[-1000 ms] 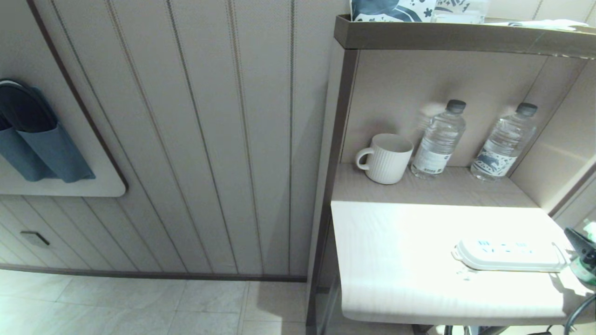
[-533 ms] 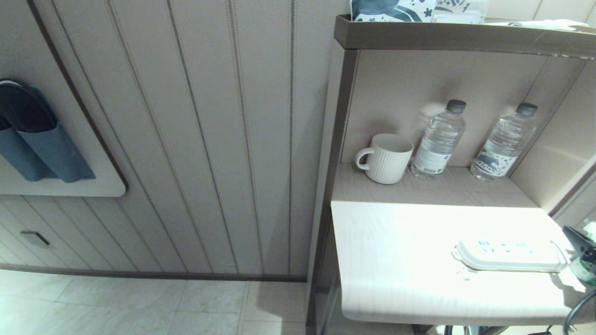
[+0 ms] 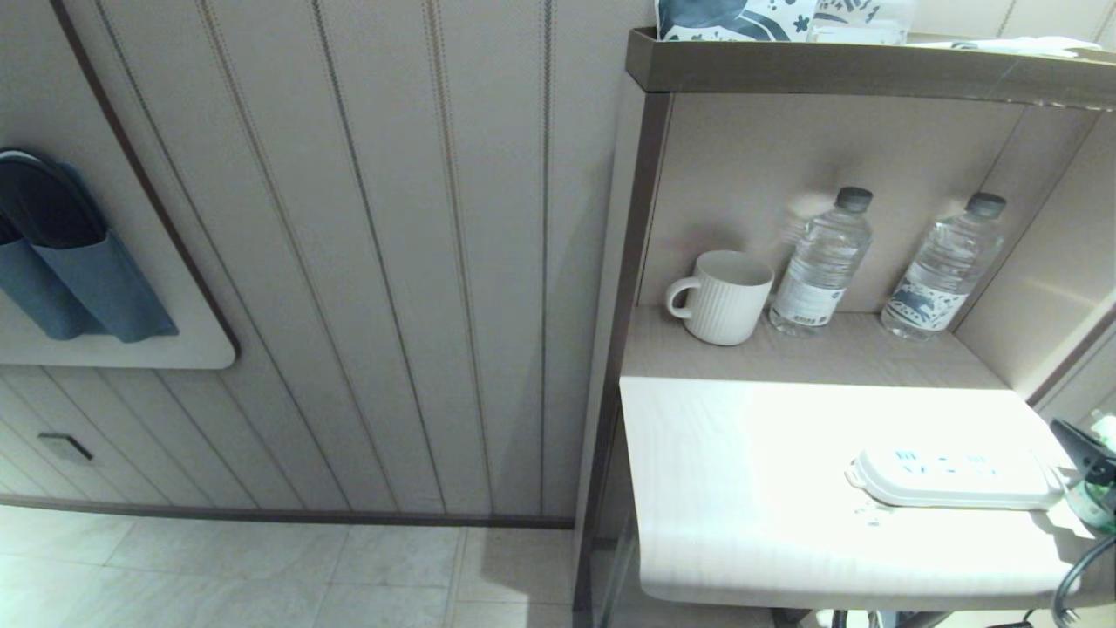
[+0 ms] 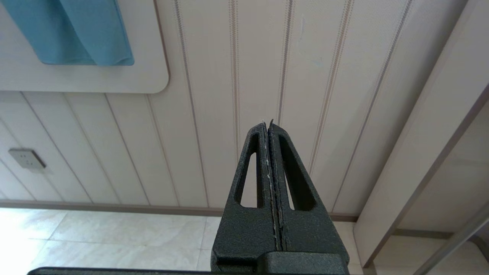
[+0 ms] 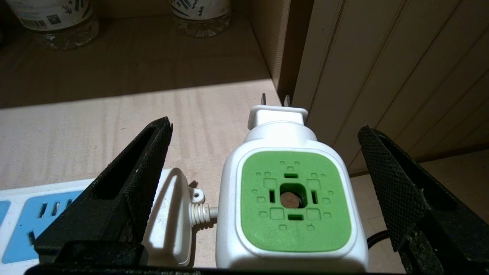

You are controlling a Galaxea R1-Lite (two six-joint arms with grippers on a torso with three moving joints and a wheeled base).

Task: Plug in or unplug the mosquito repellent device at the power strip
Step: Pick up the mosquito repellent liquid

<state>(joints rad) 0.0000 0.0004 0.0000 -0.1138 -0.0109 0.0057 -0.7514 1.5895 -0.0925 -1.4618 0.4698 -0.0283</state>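
Right wrist view: right gripper (image 5: 263, 183) gapes wide around the mosquito repellent device (image 5: 290, 198), not gripping. Power strip (image 5: 95, 217) crowds at nine o'clock, water bottles (image 5: 53, 23) beyond. Left gripper (image 4: 269, 126) idles, pressed together.

Mosquito repellent device (image 5: 290, 198): white body, green top face dotted with small square cut-outs. Power strip (image 3: 955, 478): white, light-blue socket faces. Pincer fingers (image 5: 130, 183): black, cross-hatched texture. Worktop (image 3: 741, 488): pale wood grain. Mug (image 3: 724, 296): white, vertically ribbed. Water bottles (image 3: 821, 262): clear, dark caps, white-and-blue labels. Wall panel (image 3: 349, 262): beige, vertical stripes.
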